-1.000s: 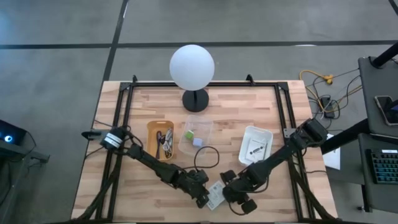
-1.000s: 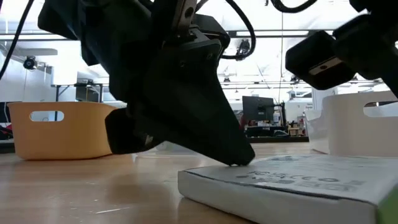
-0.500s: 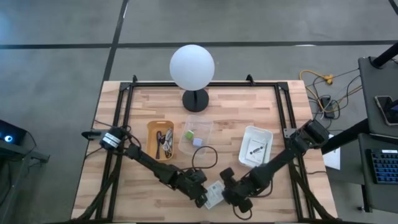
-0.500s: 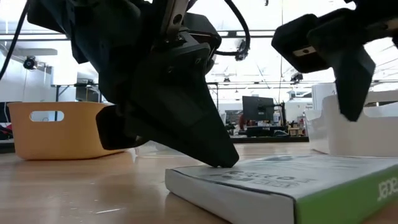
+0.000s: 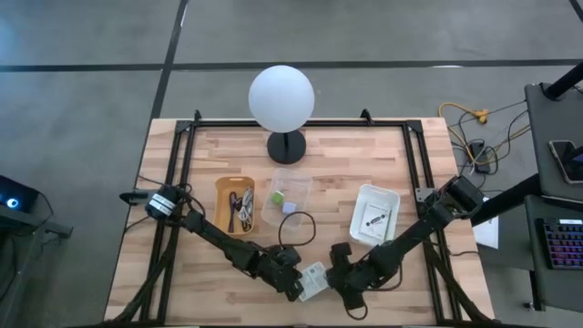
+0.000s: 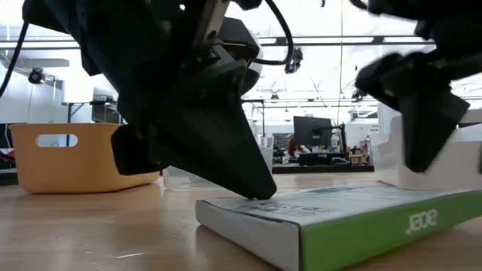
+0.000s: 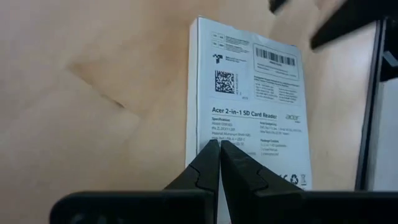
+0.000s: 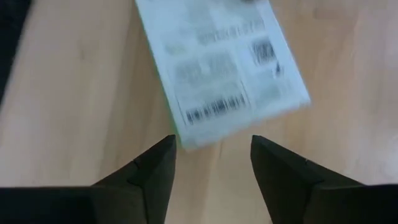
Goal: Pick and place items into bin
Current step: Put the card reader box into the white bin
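Card-reader box (image 7: 250, 112): white face, black print, barcode and QR square; lime-green edge (image 6: 374, 225) with white lettering. Bins: orange (image 5: 235, 204), clear (image 5: 286, 197), white (image 5: 374, 214). Cube (image 5: 276, 196): green. Globe lamp (image 5: 281, 98): white on black base. Table (image 5: 346, 169): pale striped wood. Grippers (image 7: 216, 163) (image 8: 213, 163): matte black.

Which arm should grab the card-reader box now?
Probably right. Its pincer is open, facing the box end. The left pincer is shut, its tips pressing on the box top.
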Controlling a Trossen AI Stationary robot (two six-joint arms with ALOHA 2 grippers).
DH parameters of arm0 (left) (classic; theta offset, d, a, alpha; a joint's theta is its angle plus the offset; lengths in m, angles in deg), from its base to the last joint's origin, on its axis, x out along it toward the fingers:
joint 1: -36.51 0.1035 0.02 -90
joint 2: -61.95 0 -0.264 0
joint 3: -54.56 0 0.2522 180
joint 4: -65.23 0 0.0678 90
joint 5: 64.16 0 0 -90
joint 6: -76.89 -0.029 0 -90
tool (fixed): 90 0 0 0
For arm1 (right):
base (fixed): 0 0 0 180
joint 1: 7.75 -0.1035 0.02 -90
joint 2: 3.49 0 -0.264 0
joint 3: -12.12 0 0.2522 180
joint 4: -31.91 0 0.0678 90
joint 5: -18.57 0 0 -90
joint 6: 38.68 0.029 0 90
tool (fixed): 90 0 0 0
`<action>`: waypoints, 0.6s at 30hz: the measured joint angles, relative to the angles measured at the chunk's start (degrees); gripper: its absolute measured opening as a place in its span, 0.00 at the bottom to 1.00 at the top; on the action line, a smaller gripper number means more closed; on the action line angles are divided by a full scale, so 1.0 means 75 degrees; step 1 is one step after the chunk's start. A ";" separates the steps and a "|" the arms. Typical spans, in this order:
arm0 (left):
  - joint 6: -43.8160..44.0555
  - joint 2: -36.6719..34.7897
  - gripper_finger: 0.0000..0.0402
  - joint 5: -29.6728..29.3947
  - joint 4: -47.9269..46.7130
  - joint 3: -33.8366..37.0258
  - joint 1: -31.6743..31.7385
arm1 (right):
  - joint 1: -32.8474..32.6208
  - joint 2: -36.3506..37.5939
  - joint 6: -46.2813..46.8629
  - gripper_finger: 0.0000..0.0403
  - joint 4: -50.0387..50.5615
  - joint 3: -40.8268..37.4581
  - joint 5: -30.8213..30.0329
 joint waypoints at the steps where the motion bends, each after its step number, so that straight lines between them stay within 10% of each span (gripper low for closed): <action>1: 0.0005 -0.0001 0.00 0.0001 0.0003 0.0017 0.0032 | -0.0063 -0.0003 -0.0090 0.49 -0.0138 0.0000 -0.0167; 18: 0.0398 0.0087 0.00 0.0195 0.0016 0.0089 0.0114 | -0.0401 -0.0023 -0.2247 0.49 -0.0629 -0.0708 -0.1953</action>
